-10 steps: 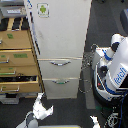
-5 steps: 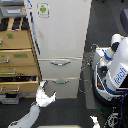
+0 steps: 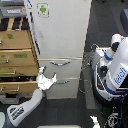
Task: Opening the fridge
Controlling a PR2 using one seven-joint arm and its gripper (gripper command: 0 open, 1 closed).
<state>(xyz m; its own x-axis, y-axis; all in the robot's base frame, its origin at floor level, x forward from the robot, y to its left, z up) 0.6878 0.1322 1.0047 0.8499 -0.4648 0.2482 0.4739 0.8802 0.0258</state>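
Observation:
The fridge is tall and white and fills the middle of the exterior view. A green-figure sticker marks its large upper door, which looks shut. Below it are two drawers with silver bar handles, the upper handle and the lower handle. My gripper is white and open, fingers spread and pointing up. It sits in front of the fridge's lower left corner, level with the lower drawer and just left of that handle. Whether it touches the fridge I cannot tell. My arm rises from the bottom left.
A tan wooden drawer cabinet stands against the fridge's left side with lower drawers pulled out near my arm. A white-and-blue rounded robot body with cables stands at the exterior view's right. A small white part shows at the bottom edge.
My gripper has risen from low on the dark floor area up to the fridge's lower drawer, moving slightly to the exterior view's right. The fridge has not changed.

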